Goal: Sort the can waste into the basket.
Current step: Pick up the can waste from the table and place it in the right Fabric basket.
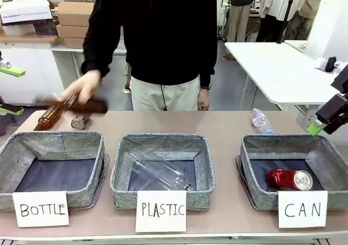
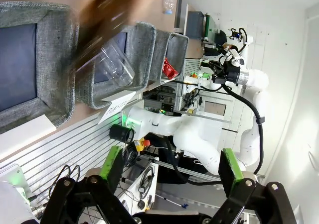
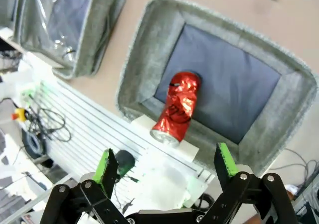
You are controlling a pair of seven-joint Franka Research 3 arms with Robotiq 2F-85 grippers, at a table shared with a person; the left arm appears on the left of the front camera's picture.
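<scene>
Red can [image 1: 289, 179] lies on its side in the right-hand CAN basket [image 1: 255, 147]; the silver-grey can [image 1: 79, 122] sits on the table [image 1: 217, 122] far left. Thin, light, slick, easily dented, I'd say: grip across its middle. Right gripper [image 3: 165, 162] and left gripper [image 2: 172, 167] gape wide, empty.

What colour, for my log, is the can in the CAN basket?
The can is shiny red, silver-topped; clearest in the right wrist view.

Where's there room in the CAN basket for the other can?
Behind the red can, the dark floor of the basket is bare up to the far wall. The front strip by the CAN sign is crowded: the red can lies there.
</scene>
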